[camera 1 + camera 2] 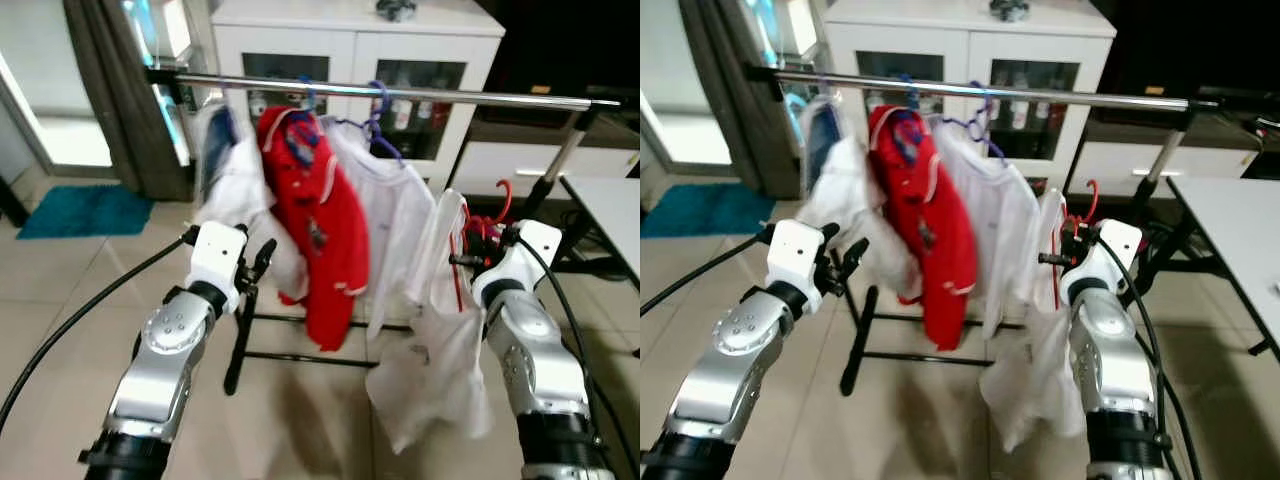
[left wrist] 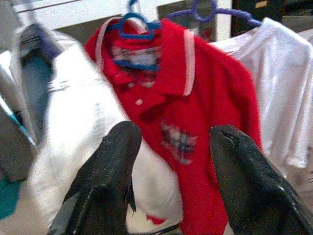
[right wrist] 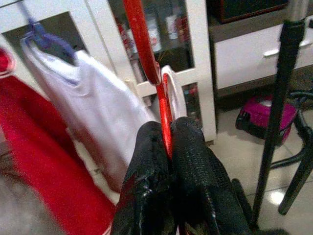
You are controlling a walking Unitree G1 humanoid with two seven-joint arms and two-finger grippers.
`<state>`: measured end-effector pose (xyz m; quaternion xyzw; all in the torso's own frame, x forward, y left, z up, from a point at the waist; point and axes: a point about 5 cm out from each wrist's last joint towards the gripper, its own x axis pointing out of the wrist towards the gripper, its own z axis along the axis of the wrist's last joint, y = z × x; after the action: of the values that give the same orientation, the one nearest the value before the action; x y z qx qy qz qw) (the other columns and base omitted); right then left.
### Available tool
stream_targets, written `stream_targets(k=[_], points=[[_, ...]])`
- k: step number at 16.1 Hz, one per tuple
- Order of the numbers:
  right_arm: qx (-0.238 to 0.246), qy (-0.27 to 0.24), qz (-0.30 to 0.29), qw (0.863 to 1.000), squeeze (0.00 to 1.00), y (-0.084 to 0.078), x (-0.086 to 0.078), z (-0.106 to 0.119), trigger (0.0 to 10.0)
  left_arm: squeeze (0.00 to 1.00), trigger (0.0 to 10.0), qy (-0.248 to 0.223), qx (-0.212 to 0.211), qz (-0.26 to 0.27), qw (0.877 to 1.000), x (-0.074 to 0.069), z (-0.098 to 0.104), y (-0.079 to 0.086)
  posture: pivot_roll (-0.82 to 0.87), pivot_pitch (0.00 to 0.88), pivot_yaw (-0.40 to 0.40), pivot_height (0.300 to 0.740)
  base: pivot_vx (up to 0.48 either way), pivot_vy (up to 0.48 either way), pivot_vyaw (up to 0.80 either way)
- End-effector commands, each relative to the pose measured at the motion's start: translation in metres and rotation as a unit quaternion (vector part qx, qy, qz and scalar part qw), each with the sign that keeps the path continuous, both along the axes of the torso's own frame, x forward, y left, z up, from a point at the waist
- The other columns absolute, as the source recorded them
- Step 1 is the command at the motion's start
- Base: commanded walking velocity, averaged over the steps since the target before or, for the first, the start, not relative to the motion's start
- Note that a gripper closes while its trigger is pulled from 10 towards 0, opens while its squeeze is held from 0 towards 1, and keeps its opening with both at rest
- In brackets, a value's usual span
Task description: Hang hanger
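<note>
My right gripper (image 3: pixel 167 142) is shut on a red hanger (image 3: pixel 146 54) that carries a white garment (image 1: pixel 440 340); its hook (image 1: pixel 503 200) points up, below the silver rail (image 1: pixel 400 92) of the drying rack. On the rail hang a red polo shirt (image 1: pixel 315 230) on a blue hanger (image 2: pixel 134 29), a white shirt (image 1: pixel 385 200) on a purple hanger (image 1: pixel 378 110), and a white and blue garment (image 1: pixel 225 170) at the left. My left gripper (image 2: pixel 171 161) is open, raised in front of the red polo with nothing between its fingers.
A white cabinet with glass doors (image 1: pixel 350 60) stands behind the rack. The rack's black leg (image 1: pixel 240 340) and base bar rest on the tiled floor. A dark curtain (image 1: pixel 110 90) hangs at the left, a white table (image 1: pixel 610 210) stands at the right, and a teal mat (image 1: pixel 80 210) lies at the far left.
</note>
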<state>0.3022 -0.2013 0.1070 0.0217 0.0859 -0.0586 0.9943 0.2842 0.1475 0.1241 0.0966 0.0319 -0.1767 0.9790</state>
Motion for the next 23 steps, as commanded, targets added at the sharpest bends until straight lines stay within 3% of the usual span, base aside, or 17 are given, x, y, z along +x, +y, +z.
stream_targets(k=[1, 10, 12, 17, 23], points=[[-0.005, -0.027, -0.008, 1.0, 0.0, -0.0058, 0.0036, 0.0111, 10.0, 0.0, 10.0, -0.01, 0.002, -0.012, 1.0, 0.0018, 0.0045, -0.0067, 0.01, 0.0, -0.028, 0.74, 0.382, 0.0, 0.0], [-0.014, -0.028, -0.008, 0.999, 0.0, -0.012, 0.0057, 0.0114, 10.0, 0.0, 10.0, -0.011, -0.009, -0.01, 1.0, 0.0036, 0.0032, -0.0098, 0.0, 0.0, -0.039, 0.74, 0.381, 0.0, 0.0], [-0.017, -0.029, -0.008, 0.999, 0.0, -0.0127, 0.0064, 0.0117, 10.0, 0.0, 10.0, -0.009, -0.031, 0.007, 0.999, 0.0047, 0.0037, -0.0083, 0.0, 0.0, -0.042, 0.74, 0.36, 0.0, 0.0], [-0.038, -0.023, 0.0, 0.999, 0.0, -0.0121, 0.0077, 0.012, 10.0, 0.0, 10.0, -0.013, -0.008, 0.02, 1.0, 0.0068, 0.004, -0.0072, 0.0, 0.0, -0.047, 0.74, 0.0, 0.0, 0.0], [-0.049, -0.015, 0.003, 0.999, 0.0, -0.0096, 0.0078, 0.0097, 10.0, 0.0, 10.0, -0.016, -0.001, 0.021, 1.0, 0.0079, 0.0048, -0.0076, 0.01, 0.0, -0.047, 0.74, 0.0, -0.439, 0.39]])
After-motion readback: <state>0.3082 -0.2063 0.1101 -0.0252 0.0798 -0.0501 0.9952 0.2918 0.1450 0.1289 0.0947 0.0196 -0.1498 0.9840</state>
